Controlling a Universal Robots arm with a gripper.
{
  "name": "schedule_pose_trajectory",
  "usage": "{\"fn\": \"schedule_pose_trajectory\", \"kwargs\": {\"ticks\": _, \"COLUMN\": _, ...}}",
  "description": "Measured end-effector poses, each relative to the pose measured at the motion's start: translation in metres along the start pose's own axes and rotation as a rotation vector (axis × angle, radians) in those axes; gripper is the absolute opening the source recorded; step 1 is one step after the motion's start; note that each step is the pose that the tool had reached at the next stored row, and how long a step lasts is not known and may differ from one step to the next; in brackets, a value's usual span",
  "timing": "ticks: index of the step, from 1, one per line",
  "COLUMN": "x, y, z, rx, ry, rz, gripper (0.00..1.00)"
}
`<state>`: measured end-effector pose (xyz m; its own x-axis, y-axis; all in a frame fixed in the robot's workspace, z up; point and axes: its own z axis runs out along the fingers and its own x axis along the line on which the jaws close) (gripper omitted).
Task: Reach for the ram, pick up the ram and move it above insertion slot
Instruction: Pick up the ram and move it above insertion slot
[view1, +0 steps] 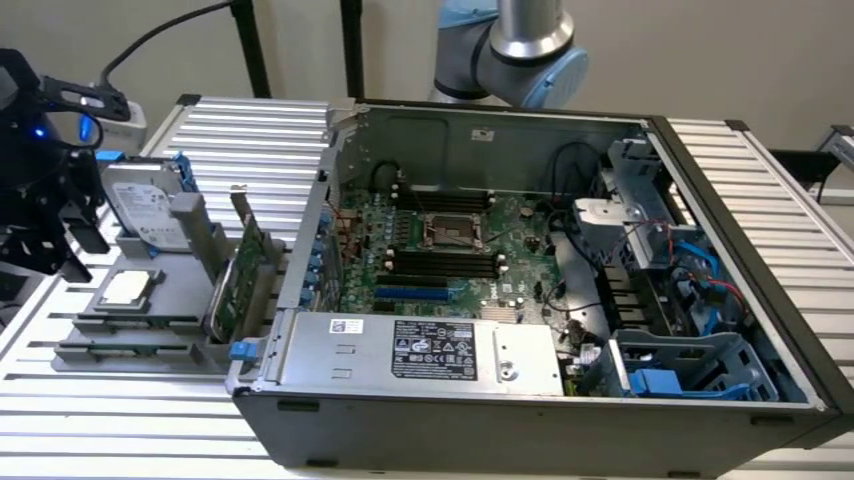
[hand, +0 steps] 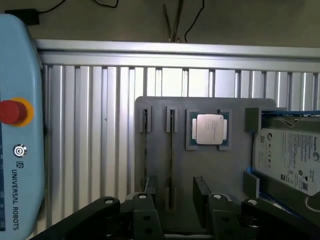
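The gripper (hand: 175, 202) is seen released, its fingers (hand: 201, 192) spread apart with nothing grasped, above the grey holder (hand: 225, 165). The ram (hand: 171, 160) is seen edge-on as a thin dark strip standing in one of the holder's narrow slots, in line with the gap between the fingers and not touched. A processor (hand: 210, 129) and a hard drive (hand: 290, 160) are kept on the same holder. In the exterior view the holder is found at the lower left of the frame, beside the open computer case (view1: 534, 420), whose motherboard (view1: 454, 250) is exposed.
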<state>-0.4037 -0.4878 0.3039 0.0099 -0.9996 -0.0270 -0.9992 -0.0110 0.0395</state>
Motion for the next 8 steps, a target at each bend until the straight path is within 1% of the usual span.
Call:
{"fn": "schedule_pose_trajectory", "kwargs": {"ticks": 3, "x": 0.0022, "y": -0.0001, "z": 0.005, "rx": -0.0001, "ry": 0.0002, "rz": 0.0, "gripper": 0.42}}
{"fn": "schedule_pose_trajectory", "kwargs": {"ticks": 5, "x": 0.0041, "y": -0.0002, "z": 0.0076, "rx": 0.001, "ry": 0.0005, "rz": 0.0, "gripper": 0.42}}
{"fn": "schedule_pose_trajectory", "kwargs": {"ticks": 8, "x": 0.0065, "y": -0.0004, "z": 0.0118, "rx": 0.0058, "ry": 0.0005, "rz": 0.0, "gripper": 0.42}}
